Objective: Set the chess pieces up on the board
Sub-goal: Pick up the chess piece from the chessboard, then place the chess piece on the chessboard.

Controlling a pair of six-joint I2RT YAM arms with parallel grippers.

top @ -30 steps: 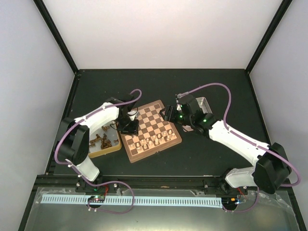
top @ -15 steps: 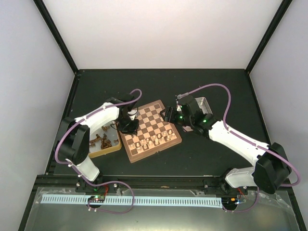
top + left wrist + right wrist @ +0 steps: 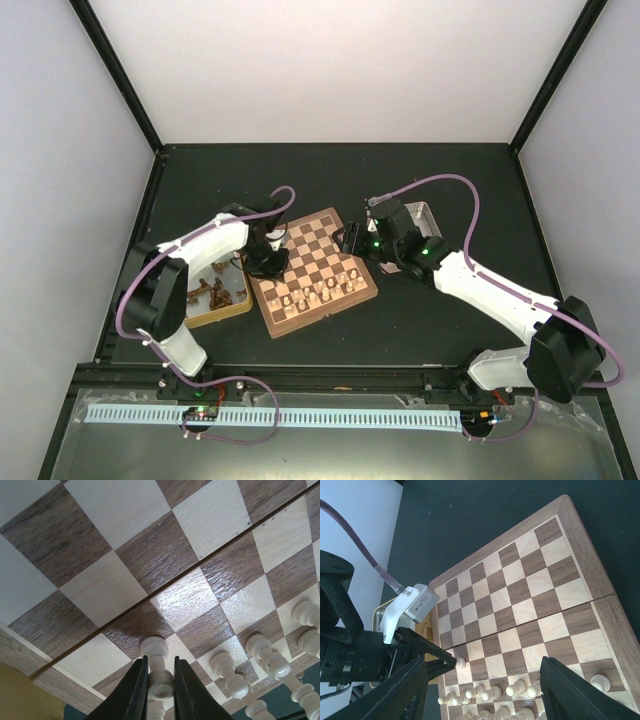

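The board point(image 3: 325, 245) lies between my two arms. Several pale chess pieces point(image 3: 322, 291) stand in rows along its near edge. My left gripper point(image 3: 268, 262) is low over the board's left edge. In the left wrist view the left gripper point(image 3: 160, 680) is shut on one pale piece point(image 3: 154, 649) that stands on a square, with more pieces point(image 3: 227, 672) to its right. The right wrist view shows that held piece point(image 3: 460, 663) at the left fingertips point(image 3: 445, 663). My right gripper point(image 3: 484, 670) hangs open above the board point(image 3: 530, 580), holding nothing; from above the right gripper point(image 3: 352, 240) is at the board's right side.
A yellowish tray point(image 3: 228, 312) holding dark brown pieces point(image 3: 212, 293) sits left of the board, under my left arm. A small metal tray point(image 3: 428, 212) stands behind my right arm. Black table surface surrounds the board.
The left jaws have closed onto the pale piece at the board's left edge. The left gripper shifted slightly. The right arm has not moved.
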